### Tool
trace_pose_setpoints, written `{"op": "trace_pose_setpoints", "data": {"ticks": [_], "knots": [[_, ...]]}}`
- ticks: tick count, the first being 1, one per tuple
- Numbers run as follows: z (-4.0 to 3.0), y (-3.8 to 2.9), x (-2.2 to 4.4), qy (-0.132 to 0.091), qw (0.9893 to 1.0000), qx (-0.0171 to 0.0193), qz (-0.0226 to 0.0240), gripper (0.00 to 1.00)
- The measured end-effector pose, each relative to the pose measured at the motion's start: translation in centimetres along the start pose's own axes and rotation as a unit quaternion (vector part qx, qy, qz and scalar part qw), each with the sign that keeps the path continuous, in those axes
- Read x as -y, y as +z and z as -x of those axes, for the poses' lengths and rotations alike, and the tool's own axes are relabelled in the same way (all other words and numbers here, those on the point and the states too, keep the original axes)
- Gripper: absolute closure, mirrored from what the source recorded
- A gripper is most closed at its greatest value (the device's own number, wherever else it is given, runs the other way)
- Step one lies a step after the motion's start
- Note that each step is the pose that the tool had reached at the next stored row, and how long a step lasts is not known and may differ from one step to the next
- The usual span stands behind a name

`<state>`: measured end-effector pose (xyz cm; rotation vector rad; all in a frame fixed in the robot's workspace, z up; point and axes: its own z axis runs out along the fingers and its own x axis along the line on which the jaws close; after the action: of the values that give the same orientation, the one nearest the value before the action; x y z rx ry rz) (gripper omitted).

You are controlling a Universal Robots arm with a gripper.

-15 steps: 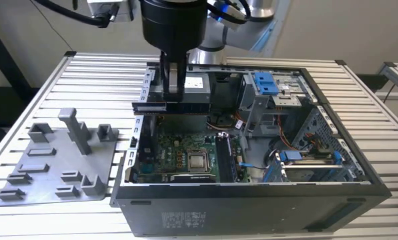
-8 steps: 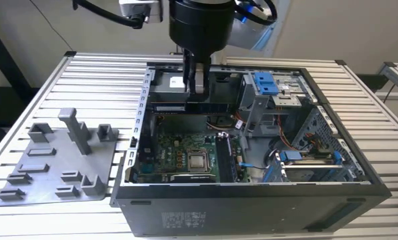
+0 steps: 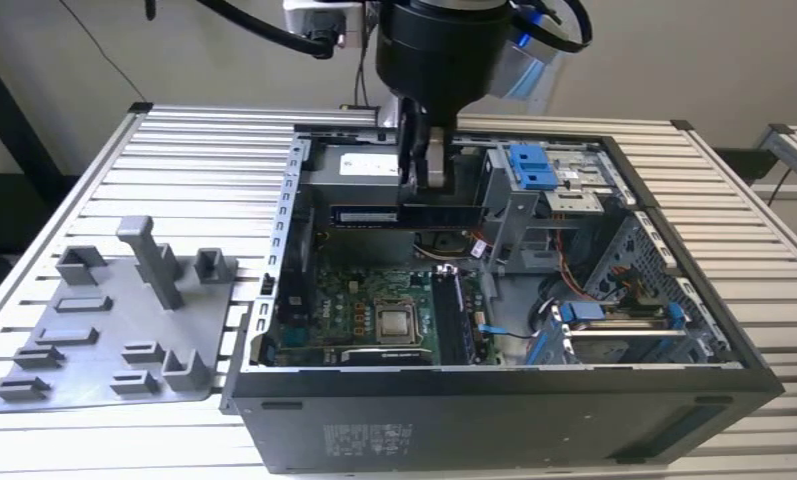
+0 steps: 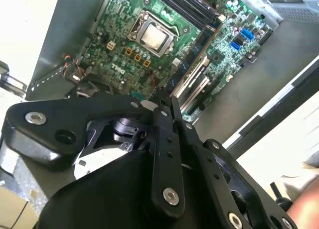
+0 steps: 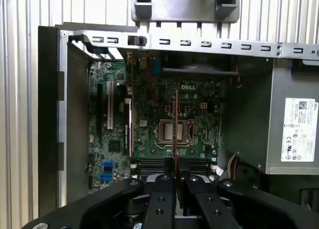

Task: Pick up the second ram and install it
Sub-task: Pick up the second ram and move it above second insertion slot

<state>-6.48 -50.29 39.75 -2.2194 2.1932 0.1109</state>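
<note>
Grey plastic tray (image 3: 118,340) with upright posts lies on the slatted table (image 3: 198,150) at the exterior view's left, just beside the open computer case (image 3: 505,420) and clear of the work.

Step in hand: transport. The gripper (image 3: 425,195) hangs over the case, its fingers clamped together on the second ram (image 3: 371,214). The stick is held level, broad face upright, in front of the grey power supply (image 3: 358,165) and well above the motherboard (image 3: 358,310). In the first wrist view the second ram (image 5: 176,134) shows edge-on as a thin line running out from the gripper (image 5: 176,181) over the processor socket (image 5: 172,132).

Requirement for seating, as a judgement: the memory slots (image 3: 454,320) run front to back in the exterior view, while the stick lies across them. Insertion therefore calls for about a quarter turn of the wrist, travel toward the exterior view's right, exact alignment of the lower edge with one slot, then a straight descent.

Clearances: the left case wall (image 3: 291,230) stands apart from the stick's end. To the right, the drive cage (image 3: 532,165) and loose cables (image 3: 558,300) border the slots closely. Open room lies directly above the board.
</note>
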Motion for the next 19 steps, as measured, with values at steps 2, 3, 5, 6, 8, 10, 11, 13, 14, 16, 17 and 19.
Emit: {"op": "trace_pose_setpoints", "data": {"ticks": [2,3,5,6,8,10,11,13,14,16,17,19], "knots": [[-0.01,-0.01,0.35,0.002,1.0,0.0001,-0.0001,0.86],[-0.01,-0.02,0.5,0.003,1.0,0.0001,-0.0002,0.86],[-0.01,-0.03,0.8,0.005,1.0,0.0002,-0.0003,0.86],[-0.01,-0.03,0.94,0.006,1.0,0.0002,-0.0004,0.86],[-0.01,-0.03,1.21,0.009,1.0,0.0003,-0.0006,0.86],[-0.01,-0.04,1.57,0.011,0.9999,0.0004,-0.0007,0.86],[-0.02,-0.05,1.84,0.011,0.9999,0.0004,-0.0007,0.86],[-0.03,-0.07,2.38,0.012,0.9999,0.0005,-0.0008,0.86],[-0.03,-0.08,2.69,0.012,0.9999,0.0005,-0.0008,0.86],[-0.04,-0.11,3.34,0.013,0.9999,0.0004,-0.0008,0.86],[-0.04,-0.12,3.67,0.013,0.9999,0.0005,-0.0008,0.86],[-0.05,-0.15,4.38,0.013,0.9999,0.0005,-0.0008,0.86]]}}
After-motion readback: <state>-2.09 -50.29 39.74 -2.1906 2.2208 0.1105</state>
